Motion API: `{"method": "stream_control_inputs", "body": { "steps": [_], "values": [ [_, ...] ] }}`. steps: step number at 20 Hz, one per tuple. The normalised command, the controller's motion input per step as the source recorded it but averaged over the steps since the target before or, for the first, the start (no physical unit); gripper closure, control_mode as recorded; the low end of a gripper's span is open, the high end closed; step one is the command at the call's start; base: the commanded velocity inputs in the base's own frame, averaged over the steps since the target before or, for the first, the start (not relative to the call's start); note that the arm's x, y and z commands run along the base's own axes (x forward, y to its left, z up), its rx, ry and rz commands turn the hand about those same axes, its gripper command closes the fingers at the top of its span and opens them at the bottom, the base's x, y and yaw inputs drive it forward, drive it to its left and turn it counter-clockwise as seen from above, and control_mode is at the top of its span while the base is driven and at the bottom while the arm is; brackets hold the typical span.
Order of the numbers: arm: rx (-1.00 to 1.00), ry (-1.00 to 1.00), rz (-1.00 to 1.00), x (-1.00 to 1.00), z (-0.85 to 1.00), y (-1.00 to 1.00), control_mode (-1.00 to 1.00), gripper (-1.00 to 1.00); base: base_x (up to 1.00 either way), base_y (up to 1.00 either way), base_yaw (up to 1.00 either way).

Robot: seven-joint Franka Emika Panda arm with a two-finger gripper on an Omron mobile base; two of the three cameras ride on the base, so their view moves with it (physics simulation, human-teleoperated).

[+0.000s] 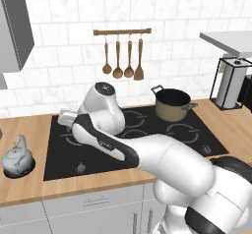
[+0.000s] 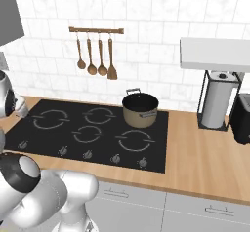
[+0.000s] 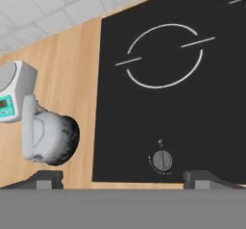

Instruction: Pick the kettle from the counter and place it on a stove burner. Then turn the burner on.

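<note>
Kettle (image 1: 17, 159) sits near the front left of the wooden tabletop (image 1: 29, 125), just off the left edge of the black cooktop (image 1: 162, 130), resting upright and untouched. The tool (image 3: 122, 177) hangs above the cooktop's left side with its jaws spread wide and nothing between them; in the hand view the kettle (image 3: 50, 136) lies off to one side of the fingertips (image 3: 45, 179), not between them, so my judgement is that the coming move is a sideways reach leftward off the glass and then down over the arched handle. Nothing stands between tool and kettle. A burner knob (image 3: 162, 159) sits at the cooktop's near edge, with a ring burner (image 3: 166, 55) beyond it. A small white scale (image 3: 12, 91) stands just behind the kettle. Farther right, a tan pot (image 1: 172, 103) occupies the far right burner, and wooden utensils (image 1: 123, 61) hang on the wall.
</note>
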Motion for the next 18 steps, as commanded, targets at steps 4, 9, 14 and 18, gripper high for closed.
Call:
{"method": "stream_control_inputs", "body": {
  "steps": [4,9,14,18],
  "values": [
    [0.14,0.12,0.26,0.0,-0.3,0.6,-1.0,-1.0,0.0,0.0,0.0],
    [0.1,0.05,0.23,0.0,-0.28,0.59,-1.0,-1.0,0.0,0.0,0.0],
    [0.05,0.1,0.15,0.0,-0.03,0.66,-1.0,-1.0,0.0,0.0,0.0],
    [0.0,0.08,0.04,0.0,-0.02,0.62,-1.0,-1.0,0.0,0.0,0.0]
  ]
}}
